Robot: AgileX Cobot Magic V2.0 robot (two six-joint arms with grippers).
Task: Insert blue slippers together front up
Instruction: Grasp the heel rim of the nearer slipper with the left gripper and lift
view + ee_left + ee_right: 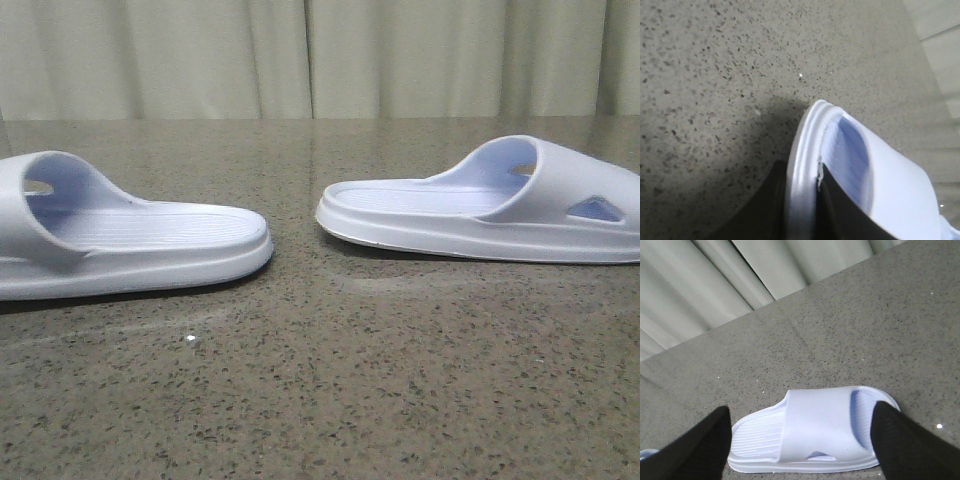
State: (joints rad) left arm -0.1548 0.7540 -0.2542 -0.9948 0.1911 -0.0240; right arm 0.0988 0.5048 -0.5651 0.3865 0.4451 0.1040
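Two pale blue slippers lie flat on the speckled table in the front view, heels facing each other. The left slipper [120, 240] has its strap at the left edge. The right slipper [490, 205] has its strap at the right. Neither gripper shows in the front view. In the left wrist view my left gripper [802, 210] is shut on the left slipper's [860, 170] toe-end rim, one finger outside the sole and one inside on the footbed. In the right wrist view my right gripper [802, 445] is open above the right slipper [815, 430], its fingers spanning the slipper's length.
A pale curtain [320, 55] hangs behind the table's far edge. A gap of bare table [295, 300] separates the two heels. The curtain shows beyond the table edge in the left wrist view.
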